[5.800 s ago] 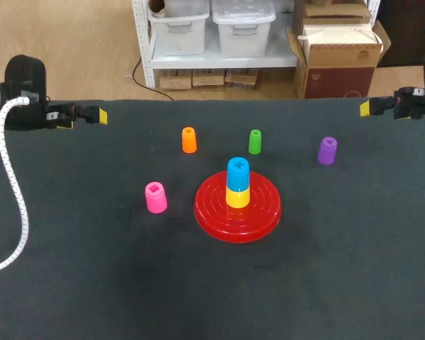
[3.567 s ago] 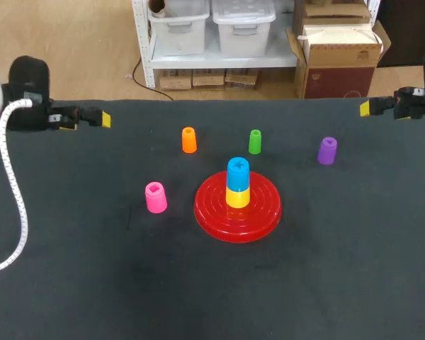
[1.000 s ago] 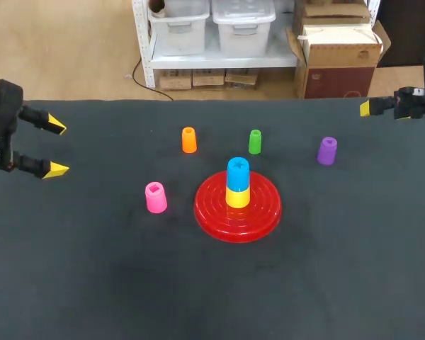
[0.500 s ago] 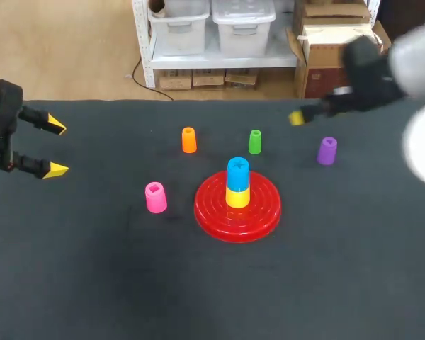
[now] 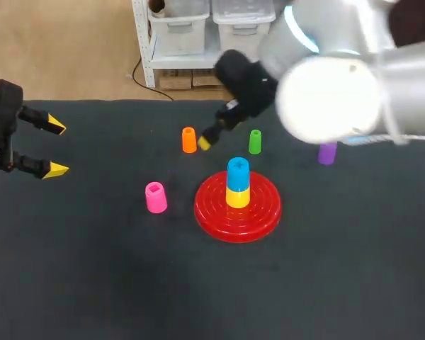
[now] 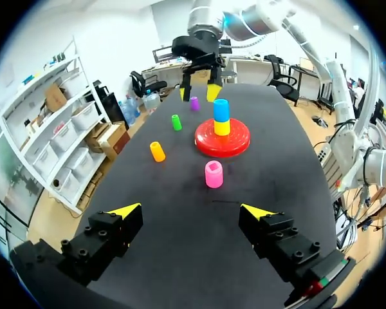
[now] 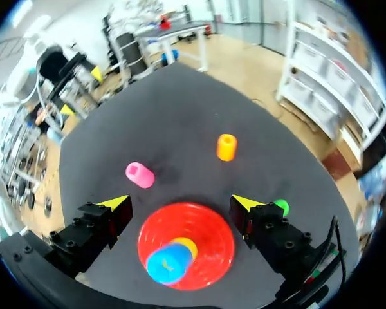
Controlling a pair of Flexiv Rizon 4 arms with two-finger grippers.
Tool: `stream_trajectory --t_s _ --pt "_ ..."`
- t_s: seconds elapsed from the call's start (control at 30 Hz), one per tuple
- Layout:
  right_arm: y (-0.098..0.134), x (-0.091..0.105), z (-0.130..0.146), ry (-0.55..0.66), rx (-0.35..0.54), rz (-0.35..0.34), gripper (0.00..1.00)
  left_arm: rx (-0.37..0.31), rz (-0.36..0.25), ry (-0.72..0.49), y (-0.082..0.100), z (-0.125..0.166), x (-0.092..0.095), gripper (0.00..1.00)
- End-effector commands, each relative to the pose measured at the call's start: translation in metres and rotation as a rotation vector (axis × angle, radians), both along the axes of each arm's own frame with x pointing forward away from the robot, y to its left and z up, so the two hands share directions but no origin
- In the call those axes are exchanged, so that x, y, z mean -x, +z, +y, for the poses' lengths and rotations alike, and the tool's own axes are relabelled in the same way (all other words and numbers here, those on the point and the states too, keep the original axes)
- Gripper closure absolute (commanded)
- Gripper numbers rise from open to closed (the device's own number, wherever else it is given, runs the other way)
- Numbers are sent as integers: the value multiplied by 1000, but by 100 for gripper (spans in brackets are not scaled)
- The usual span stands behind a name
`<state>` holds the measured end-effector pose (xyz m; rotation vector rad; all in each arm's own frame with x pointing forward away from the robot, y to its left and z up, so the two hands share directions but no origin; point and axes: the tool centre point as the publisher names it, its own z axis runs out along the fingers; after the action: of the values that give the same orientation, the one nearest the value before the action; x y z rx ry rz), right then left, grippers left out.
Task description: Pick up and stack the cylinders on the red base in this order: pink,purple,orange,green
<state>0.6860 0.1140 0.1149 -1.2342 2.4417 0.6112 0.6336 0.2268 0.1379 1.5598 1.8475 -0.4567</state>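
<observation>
Though it holds nothing, left claw (image 5: 55, 148): spread, at left edge of surface (image 5: 92, 269)
Right claw (image 7: 180, 202): spread, red base (image 7: 207, 230) ahead
Pink cylinder (image 5: 155, 197): near base

Dark, cloth-covered table (image 5: 92, 283), head view. Standing directly on it: a round red base (image 5: 214, 212) near the middle; a pink cylinder (image 5: 155, 197) near the base's left edge, not touching it; an orange cylinder (image 5: 188, 139) and a green cylinder (image 5: 254, 141) behind the base, apart from each other; a purple cylinder (image 5: 327, 154) farther right, only its lower part visible. The cylinders stand upright.
</observation>
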Motion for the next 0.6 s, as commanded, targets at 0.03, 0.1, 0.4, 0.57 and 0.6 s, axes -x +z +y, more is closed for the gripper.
stream_trajectory --t_s 0.03,0.1,0.4,0.57,0.6 --pt "-8 -16 37 586 227 256 0 2 -4 1 -1 0 1 0" --pt "-7 -14 39 591 211 235 0 2 -4 1 -1 0 1 0" --pt "-5 -15 33 547 190 243 0 2 -4 1 -1 0 1 0" --pt "-5 -15 33 547 190 243 0 2 -4 1 -1 0 1 0" --pt "-5 -15 33 547 190 243 0 2 -4 1 -1 0 1 0"
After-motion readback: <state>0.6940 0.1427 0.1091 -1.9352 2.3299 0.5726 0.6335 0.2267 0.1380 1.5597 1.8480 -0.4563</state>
